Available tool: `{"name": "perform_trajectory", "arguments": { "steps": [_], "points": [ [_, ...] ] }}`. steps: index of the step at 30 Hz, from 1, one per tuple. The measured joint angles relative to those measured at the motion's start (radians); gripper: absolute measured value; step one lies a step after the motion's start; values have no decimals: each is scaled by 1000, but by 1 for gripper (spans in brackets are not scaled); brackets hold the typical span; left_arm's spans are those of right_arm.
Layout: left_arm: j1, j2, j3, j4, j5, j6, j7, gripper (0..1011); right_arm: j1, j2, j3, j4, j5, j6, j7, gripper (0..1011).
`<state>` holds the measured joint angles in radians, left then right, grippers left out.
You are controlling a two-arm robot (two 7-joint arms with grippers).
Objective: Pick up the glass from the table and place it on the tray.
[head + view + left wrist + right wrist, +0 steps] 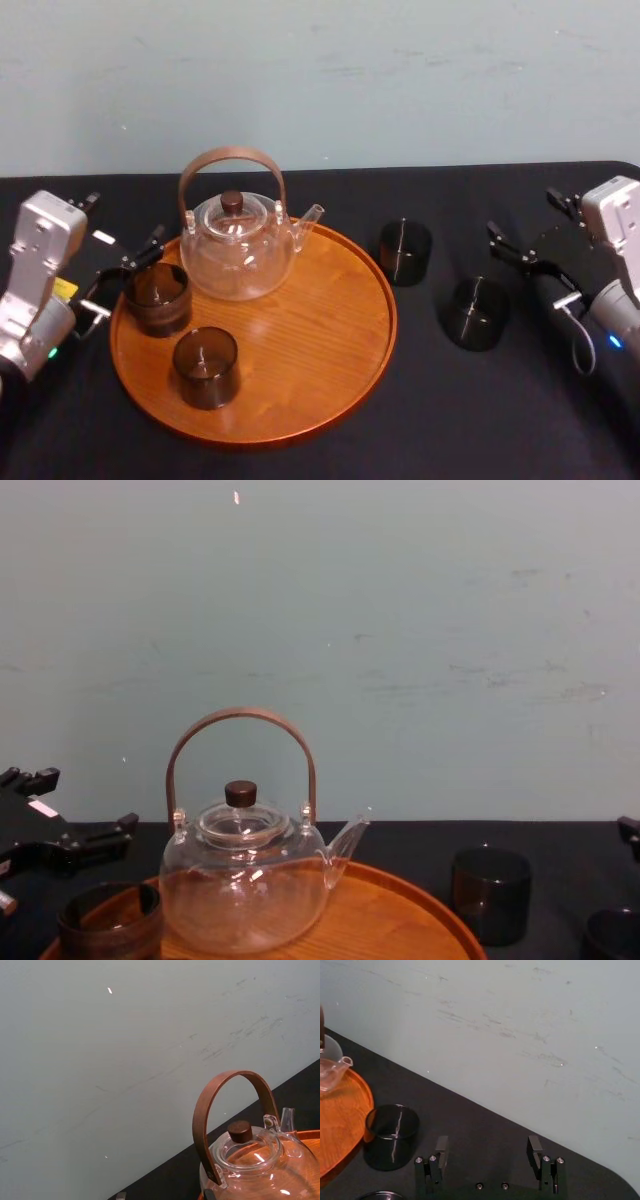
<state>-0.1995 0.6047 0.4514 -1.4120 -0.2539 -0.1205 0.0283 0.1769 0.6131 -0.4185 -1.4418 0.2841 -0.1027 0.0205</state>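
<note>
- On the black table (pixel 420 420), off the tray (pixel 340 330): near glass (pixel 476 313) just ahead of the right gripper (pixel 528 265), far glass (pixel 405 252) close beside the tray's rim.
- Right gripper: fingers spread wide, holding nothing, a little apart from the near glass.
- Left gripper (pixel 122 278): fingers apart, empty, at the tray's left edge, right beside the rear tray glass (pixel 157 297). Cannot tell whether touching.
- On the tray: teapot (pixel 238 245) at the back, front tray glass (pixel 205 366) near the front edge, bare wood across the right half.
- Step in hand, as judged: reach for the near glass with the right arm.
- Keep the fingers wide, bring one to each side of the wall, close around mid-height.
- Squeeze firmly but gently; probably slick, smooth sides.
- Lift straight up before moving across; clear the far glass and the raised rim.
- Aim for the bare wood on the right, away from the teapot's spout.
- Set down flat, then open fully before pulling back.
- Leave the left arm out of the crossing path.
</note>
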Motion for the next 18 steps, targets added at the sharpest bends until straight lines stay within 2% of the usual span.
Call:
{"name": "perform_trajectory", "arguments": {
  "steps": [10,18],
  "points": [
    [0,0,0,0,0,0,0,1001,-59,42,65,-89,74,73,69,1002],
    [0,0,0,0,0,0,0,1001,-137,85,121,-174,123,117,114,1002]
  ]
}}
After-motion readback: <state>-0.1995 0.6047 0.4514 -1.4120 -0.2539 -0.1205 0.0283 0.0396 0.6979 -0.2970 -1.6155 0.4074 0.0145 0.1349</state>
